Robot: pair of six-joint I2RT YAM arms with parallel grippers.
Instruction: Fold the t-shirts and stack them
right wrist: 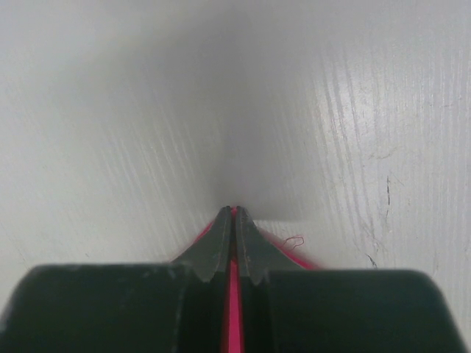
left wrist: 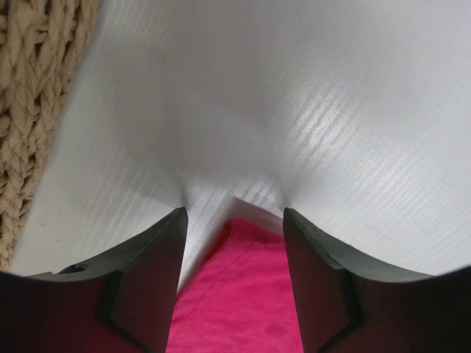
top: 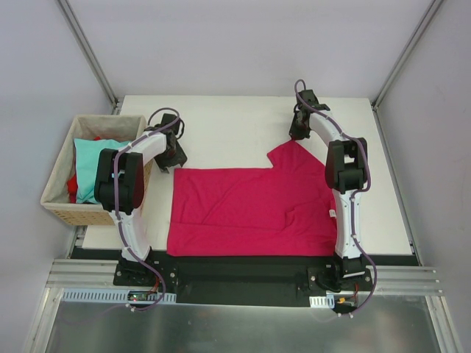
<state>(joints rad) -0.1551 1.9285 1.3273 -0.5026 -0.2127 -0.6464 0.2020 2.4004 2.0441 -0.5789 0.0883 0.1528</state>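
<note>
- Judging the step in hand: a two-point grasp on the far edge of the crimson-magenta t-shirt (top: 243, 209), ahead of a fold.
- The shirt lies spread flat on the table (top: 221, 121), reaching from mid-table to the near edge. One sleeve points toward the far right corner.
- Right end effector (right wrist: 234, 213): clenched on the tip of that sleeve, down at the table surface. A thin strip of pink cloth shows between the closed fingers.
- Left end effector (left wrist: 234, 217): released, jaws apart, straddling the shirt's far left corner. The cloth reaches in between the fingers but is not pinched.
- The light teal t-shirt (top: 92, 165) and the red t-shirt (top: 72, 185) sit bunched in the wicker basket (top: 73, 213) at the left edge of the table. Neither is folded, so the task looks early.
- Doing it well: the left should close on a deeper bite, hem included, before either arm lifts.
- The right's bite looks shallow, at the very tip, and could slip under tension.
- Both arms should lift together and level, keep the far edge taut, carry it toward the near edge and lay hem on hem.
- Caution: the left arm works close to the basket wall.
</note>
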